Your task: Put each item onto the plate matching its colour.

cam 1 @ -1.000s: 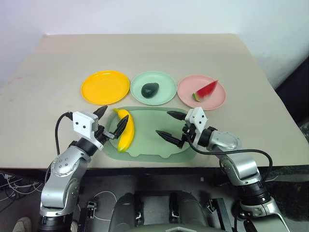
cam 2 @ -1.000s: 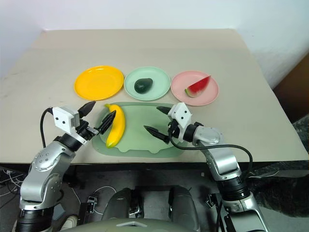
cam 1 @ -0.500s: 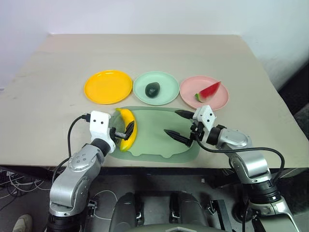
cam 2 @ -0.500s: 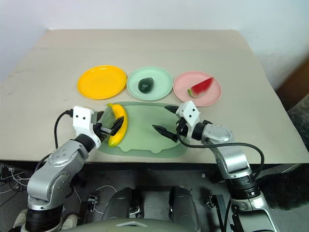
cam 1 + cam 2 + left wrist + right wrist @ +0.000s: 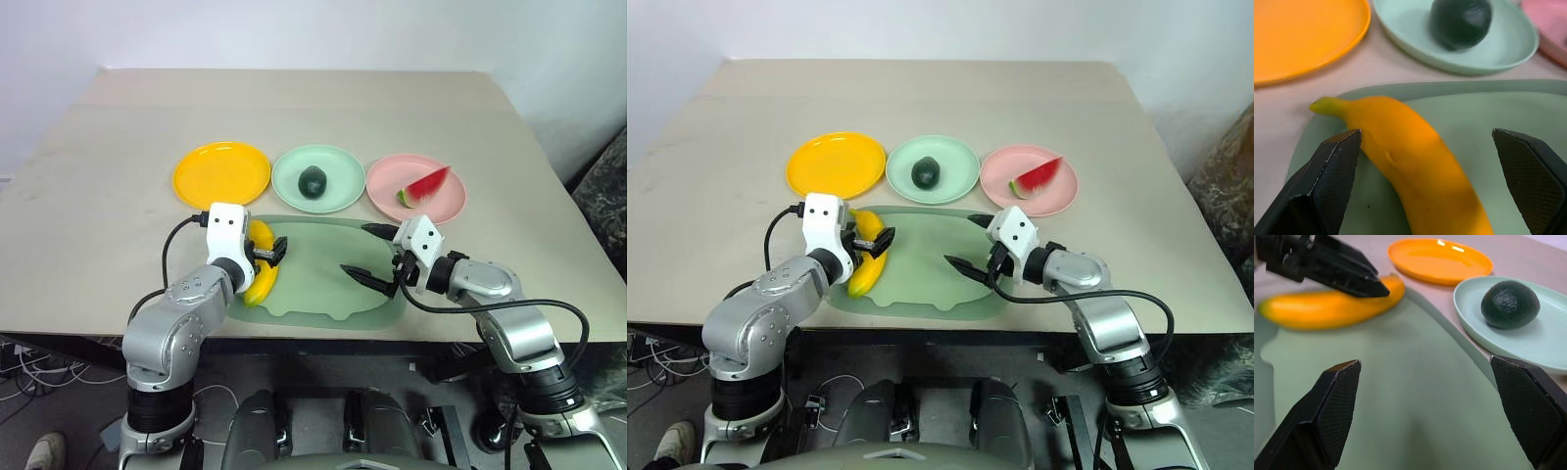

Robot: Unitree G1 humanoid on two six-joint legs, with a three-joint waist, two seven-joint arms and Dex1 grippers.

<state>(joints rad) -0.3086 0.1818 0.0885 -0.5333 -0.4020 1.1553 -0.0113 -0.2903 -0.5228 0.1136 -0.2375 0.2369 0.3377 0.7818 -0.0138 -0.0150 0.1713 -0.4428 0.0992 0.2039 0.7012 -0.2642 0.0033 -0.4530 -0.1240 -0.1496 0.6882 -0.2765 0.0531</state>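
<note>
Left wrist view shows our left gripper [image 5: 1425, 183] spread wide astride the banana [image 5: 1415, 166] on the mat [image 5: 1508, 112], readying its grasp; our right gripper [image 5: 377, 257] hangs open, unladen; the yellow plate [image 5: 221, 174] awaits.

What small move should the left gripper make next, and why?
Probably close on the banana. The left gripper is open with a finger on either side of it on the green mat. The avocado and watermelon wedge already sit on matching plates, while the yellow plate holds nothing.
</note>
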